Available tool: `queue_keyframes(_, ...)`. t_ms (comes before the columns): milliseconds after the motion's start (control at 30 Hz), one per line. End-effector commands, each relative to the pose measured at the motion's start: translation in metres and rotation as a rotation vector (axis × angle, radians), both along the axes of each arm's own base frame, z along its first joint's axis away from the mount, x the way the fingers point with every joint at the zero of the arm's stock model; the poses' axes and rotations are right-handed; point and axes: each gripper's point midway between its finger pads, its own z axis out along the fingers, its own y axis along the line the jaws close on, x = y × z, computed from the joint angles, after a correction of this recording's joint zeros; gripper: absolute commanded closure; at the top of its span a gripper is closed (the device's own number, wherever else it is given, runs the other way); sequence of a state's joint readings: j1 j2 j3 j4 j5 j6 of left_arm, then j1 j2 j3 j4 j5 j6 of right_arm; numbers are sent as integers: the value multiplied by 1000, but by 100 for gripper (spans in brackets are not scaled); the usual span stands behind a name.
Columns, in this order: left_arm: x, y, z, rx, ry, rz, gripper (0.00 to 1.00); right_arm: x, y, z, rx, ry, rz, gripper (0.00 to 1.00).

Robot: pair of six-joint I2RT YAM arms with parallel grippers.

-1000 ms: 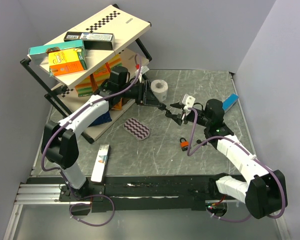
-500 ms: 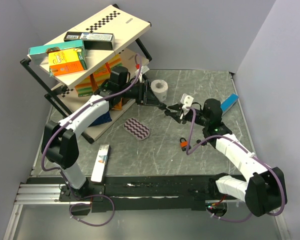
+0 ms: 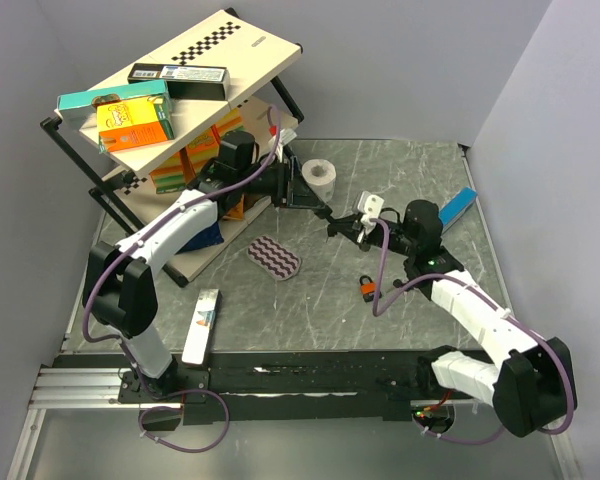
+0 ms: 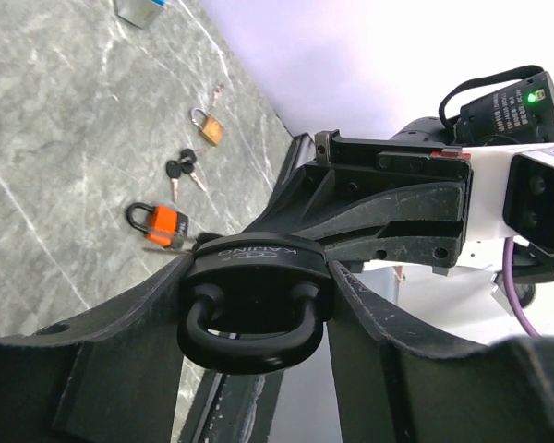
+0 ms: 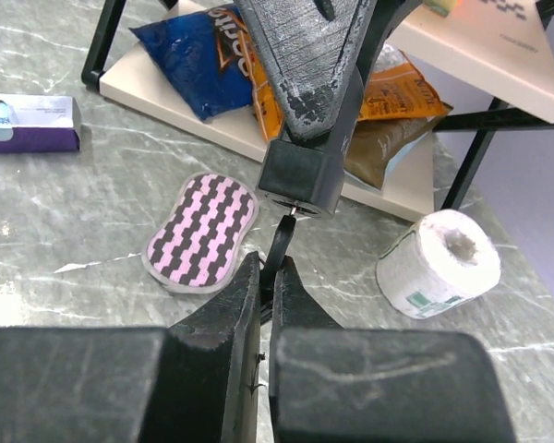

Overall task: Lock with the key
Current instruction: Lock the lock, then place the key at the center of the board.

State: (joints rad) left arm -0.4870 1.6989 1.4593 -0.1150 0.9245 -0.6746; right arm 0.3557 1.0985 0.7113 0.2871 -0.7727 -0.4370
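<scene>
We bring both arms in, tip to tip.
Our left gripper (image 3: 318,207) and right gripper (image 3: 340,228) are clamped tight, the right's fingertips just ahead of the left's.

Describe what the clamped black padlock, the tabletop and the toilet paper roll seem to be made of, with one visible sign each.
Black padlock: probably metal under a matte black coating, or possibly plastic; it has raised lettering and a dull sheen.
Tabletop: grey with pale veins and slightly glossy, like stone; whether real marble or printed laminate cannot be told.
Toilet paper roll: soft white paper, with a fuzzy, layered end.
</scene>
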Motion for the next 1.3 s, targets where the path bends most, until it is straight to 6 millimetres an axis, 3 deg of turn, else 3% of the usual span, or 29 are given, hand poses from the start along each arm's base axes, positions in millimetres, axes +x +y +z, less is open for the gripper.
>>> queue_keyframes(0,8,8,42,-84,-99,6,99,-4,-13,13,6,-61,-58,100)
queue_keyframes(233,24,17,46,-89,-108,45,99,-15,-22,-2,-37,-38,-81,100)
queue_keyframes(467,22,21,41,-63,-129,47,99,-35,-26,-18,-67,105,-66,100)
queue_keyframes(633,16,27,36,-25,-175,50,99,-62,-32,-50,-145,321,-43,100)
queue_keyframes(867,8,33,15,27,-148,56,99,-78,-42,-83,-288,357,15,100)
queue_keyframes(1000,3,36,2,56,-126,51,99,-77,-40,-103,-299,509,0,100)
queue_keyframes(1267,-22,36,-33,190,-148,-24,99,-57,-28,-116,-235,775,-106,100)
